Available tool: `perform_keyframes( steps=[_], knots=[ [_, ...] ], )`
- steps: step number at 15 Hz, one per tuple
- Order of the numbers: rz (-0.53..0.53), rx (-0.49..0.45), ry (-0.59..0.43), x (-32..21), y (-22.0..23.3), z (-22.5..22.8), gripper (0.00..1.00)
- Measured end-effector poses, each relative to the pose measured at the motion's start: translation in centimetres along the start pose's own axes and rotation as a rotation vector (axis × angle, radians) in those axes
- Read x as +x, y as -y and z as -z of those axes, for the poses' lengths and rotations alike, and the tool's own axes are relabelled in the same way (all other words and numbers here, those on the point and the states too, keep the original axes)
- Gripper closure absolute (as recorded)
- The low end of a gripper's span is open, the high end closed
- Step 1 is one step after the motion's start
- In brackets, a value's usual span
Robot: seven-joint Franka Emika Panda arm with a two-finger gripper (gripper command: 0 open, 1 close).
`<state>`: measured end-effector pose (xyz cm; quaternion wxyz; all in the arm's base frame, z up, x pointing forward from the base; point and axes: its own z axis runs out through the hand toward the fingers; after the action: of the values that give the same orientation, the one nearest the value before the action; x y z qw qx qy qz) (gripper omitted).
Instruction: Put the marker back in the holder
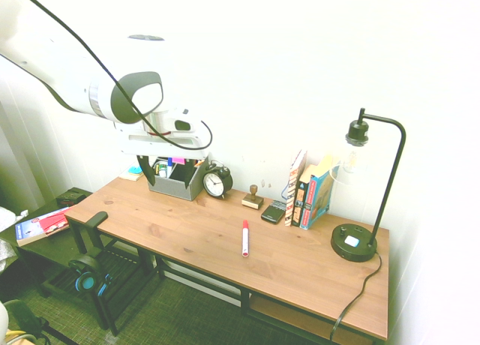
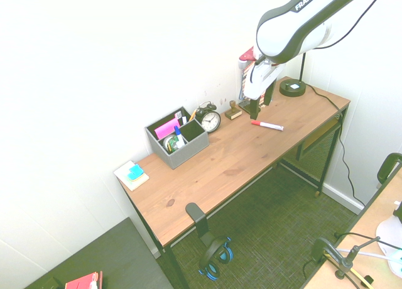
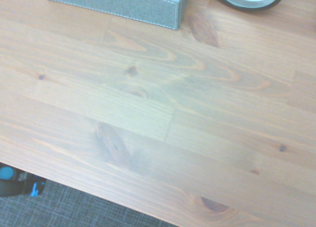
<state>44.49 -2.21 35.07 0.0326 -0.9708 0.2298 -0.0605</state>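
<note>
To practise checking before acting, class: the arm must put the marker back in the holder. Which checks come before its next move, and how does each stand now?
1. Marker lying free on the desk: ok.
2. Gripper not holding the marker: ok.
3. Gripper lined up over the marker: cannot tell.
4. Holder upright, one compartment showing room: ok.
5. Route clear of the clock: cannot tell; it stands right beside the holder.

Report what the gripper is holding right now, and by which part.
Nothing is held. The marker lies flat on the desk, apart from the gripper, which hangs above the desk with nothing between its fingers.
</note>
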Motion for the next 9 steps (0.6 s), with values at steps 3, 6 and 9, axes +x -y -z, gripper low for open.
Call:
perform_keyframes(
  steps=[3, 6, 9],
  knots=[
    [0.047, -0.008, 0.005, 1.2, -1.8, -3.0, 0.0],
    [0.055, -0.016, 0.0, 3.0, -3.8, -5.0, 0.0],
    [0.051, -0.024, -0.016, 5.5, -5.9, -6.9, 0.0]
  ],
)
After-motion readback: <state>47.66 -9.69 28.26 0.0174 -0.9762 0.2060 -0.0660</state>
